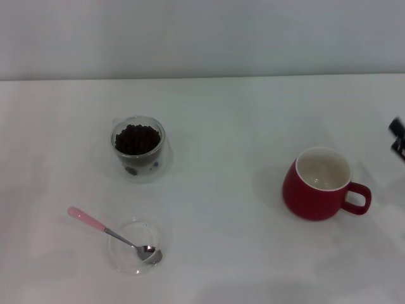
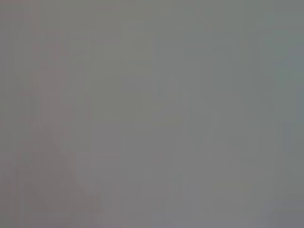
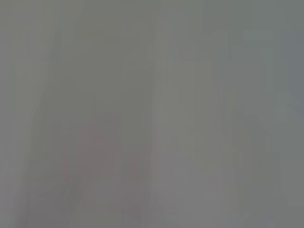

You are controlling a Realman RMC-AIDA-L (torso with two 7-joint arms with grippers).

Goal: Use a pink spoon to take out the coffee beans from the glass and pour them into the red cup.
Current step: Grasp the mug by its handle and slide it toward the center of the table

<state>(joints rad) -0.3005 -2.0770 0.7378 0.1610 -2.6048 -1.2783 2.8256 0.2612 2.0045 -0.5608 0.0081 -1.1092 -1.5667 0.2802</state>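
From the head camera I see the white table with the glass on the left, far side, filled with coffee beans. Nearer on the left, the pink spoon rests with its metal bowl inside a shallow clear dish and its pink handle sticking out to the far left over the rim. The red cup stands well apart on the right, its loop handle pointing right, its cream inside bare. A dark bit of the right gripper shows at the right edge; I cannot tell its finger state. I read no writing or labels on anything.

My left wrist camera shows only a flat grey blur.

My right wrist camera shows the same, nothing I can make out.
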